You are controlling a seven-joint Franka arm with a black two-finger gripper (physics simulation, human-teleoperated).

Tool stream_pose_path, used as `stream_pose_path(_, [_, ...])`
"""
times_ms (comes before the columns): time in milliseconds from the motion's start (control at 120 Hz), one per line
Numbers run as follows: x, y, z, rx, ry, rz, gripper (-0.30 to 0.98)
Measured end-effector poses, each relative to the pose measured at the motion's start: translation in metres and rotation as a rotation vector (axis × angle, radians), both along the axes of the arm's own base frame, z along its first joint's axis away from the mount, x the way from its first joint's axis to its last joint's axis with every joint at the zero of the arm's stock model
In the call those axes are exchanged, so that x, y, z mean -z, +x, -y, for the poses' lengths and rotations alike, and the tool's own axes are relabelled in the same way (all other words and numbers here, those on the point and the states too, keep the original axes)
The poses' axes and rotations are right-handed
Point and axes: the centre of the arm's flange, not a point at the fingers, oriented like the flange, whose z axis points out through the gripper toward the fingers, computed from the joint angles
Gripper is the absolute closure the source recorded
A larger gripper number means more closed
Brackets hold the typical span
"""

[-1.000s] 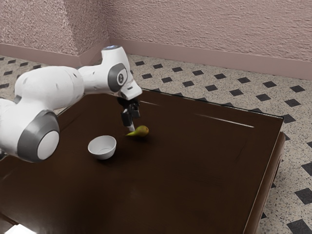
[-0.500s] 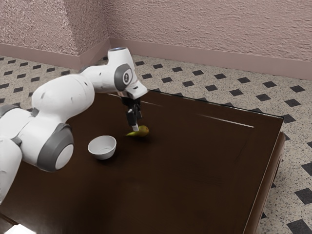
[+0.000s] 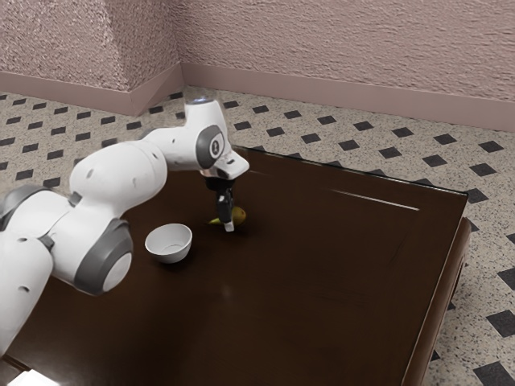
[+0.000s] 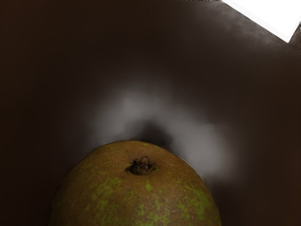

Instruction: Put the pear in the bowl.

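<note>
While the arm (image 3: 121, 173) reached in from the exterior view's left, the claw (image 3: 228, 223) pointed down at the pear (image 3: 240, 215), low over the table (image 3: 322, 281), and hid part of the fruit's middle. How far open the claw was, I could not tell, nor whether it had hold of the pear. The pear lay on its side on the table, outside the bowl, its narrow end toward the exterior view's left. In the wrist view its blunt end was near the hand, brown with green flecks (the dark, puckered blossom end showed nicely). The bowl (image 3: 169, 245), white and upright, stood near the pear, on the narrow end's side and apart from it. Beyond the table ran a floor (image 3: 418, 141) with dark diamonds and a pinkish wall (image 3: 346, 48).
</note>
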Motion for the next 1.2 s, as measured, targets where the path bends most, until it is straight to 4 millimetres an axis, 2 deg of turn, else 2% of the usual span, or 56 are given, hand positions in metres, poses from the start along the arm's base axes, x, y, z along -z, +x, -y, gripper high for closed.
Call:
stream_pose_path(67, [0.003, 0.0, 0.001, -0.01, -0.006, -0.002, 0.0])
stream_pose_path(200, [-0.006, 0.005, 0.015, -0.006, -0.018, 0.028, 0.01])
stream_pose_path(367, [0.001, 0.002, 0.007, -0.035, -0.013, 0.012, 0.04])
stream_pose_path(567, [-0.005, 0.003, 0.008, -0.047, -0.014, 0.023, 0.25])
stream_pose_path(867, [-0.009, 0.004, 0.009, -0.059, -0.003, 0.029, 0.45])
stream_pose_path(950, [-0.029, 0.006, 0.01, -0.059, 0.002, 0.052, 0.53])
stream_pose_path(1083, [-0.09, 0.006, 0.001, -0.062, 0.035, 0.108, 0.59])
stream_pose_path(1150, [-0.118, -0.005, -0.016, -0.083, 0.065, 0.107, 0.61])
stream_pose_path(1200, [-0.122, -0.024, -0.037, -0.117, 0.079, 0.064, 0.62])
